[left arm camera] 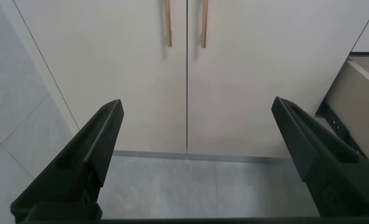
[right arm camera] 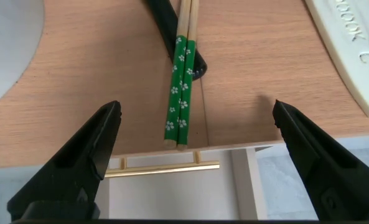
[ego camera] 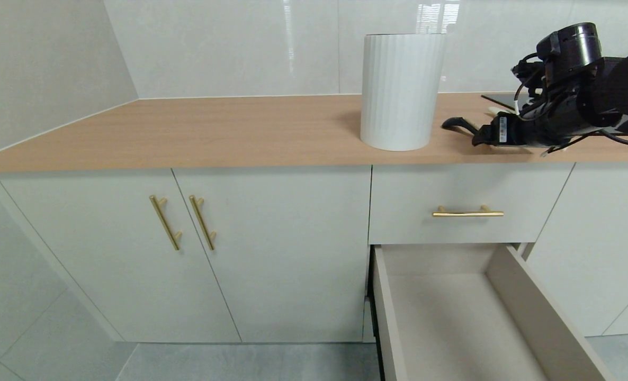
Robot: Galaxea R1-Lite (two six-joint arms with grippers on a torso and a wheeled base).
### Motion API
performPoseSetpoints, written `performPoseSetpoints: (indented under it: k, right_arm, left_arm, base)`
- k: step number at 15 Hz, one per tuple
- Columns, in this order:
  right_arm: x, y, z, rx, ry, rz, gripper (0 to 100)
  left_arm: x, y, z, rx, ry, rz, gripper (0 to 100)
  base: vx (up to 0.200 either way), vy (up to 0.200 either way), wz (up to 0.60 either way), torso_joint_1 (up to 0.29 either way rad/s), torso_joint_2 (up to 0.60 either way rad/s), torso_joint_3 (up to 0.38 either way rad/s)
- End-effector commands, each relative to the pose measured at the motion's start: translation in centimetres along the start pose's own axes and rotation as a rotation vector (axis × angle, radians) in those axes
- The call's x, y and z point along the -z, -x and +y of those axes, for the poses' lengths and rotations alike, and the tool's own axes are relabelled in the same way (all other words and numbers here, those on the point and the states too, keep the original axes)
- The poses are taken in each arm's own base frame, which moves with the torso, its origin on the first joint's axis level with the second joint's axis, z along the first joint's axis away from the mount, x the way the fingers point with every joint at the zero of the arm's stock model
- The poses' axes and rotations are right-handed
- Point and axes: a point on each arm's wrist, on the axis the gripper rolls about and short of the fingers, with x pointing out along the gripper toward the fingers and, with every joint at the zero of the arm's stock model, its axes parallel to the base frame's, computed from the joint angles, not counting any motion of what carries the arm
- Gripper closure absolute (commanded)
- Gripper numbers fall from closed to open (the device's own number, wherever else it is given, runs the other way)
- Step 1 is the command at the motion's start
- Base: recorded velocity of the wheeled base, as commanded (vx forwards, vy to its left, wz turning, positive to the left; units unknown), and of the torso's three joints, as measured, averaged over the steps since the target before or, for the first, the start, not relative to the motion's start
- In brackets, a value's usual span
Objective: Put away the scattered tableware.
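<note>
black arm (ego camera: 573,119), loose cables (ego camera: 528,79), white label (ego camera: 503,129)

I see a white ribbed canister (ego camera: 401,90) on a light wood-grain countertop (ego camera: 213,127). Beside the canister, the chopsticks (right arm camera: 183,93) are pale wood with green ends dotted in small white flowers — they lie over a black utensil (right arm camera: 165,28). Below the canister, cream cabinet fronts (ego camera: 282,254) carry brass-gold handles (ego camera: 467,213).

Far ends of the chopsticks (right arm camera: 181,99) and the black utensil (right arm camera: 165,28) under them cropped by the view's edge; front of the open drawer (ego camera: 536,317) likewise.
</note>
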Motion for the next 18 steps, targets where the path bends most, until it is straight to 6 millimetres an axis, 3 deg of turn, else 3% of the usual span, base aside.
performPoseSetpoints:
  k: [1,18]
  right_arm:
    - [0.17,-0.33,0.08,0.001,0.002,0.008,0]
    - [0.17,-0.14,0.27,-0.005,0.000,0.008,0]
  left_arm:
    - [0.00,-0.01,0.00,0.000,0.001,0.001,0]
    - [0.00,-0.01,0.00,0.000,0.001,0.001,0]
  base:
    - [0.000,0.000,0.00,0.000,0.00,0.000]
    - [0.000,0.000,0.00,0.000,0.00,0.000]
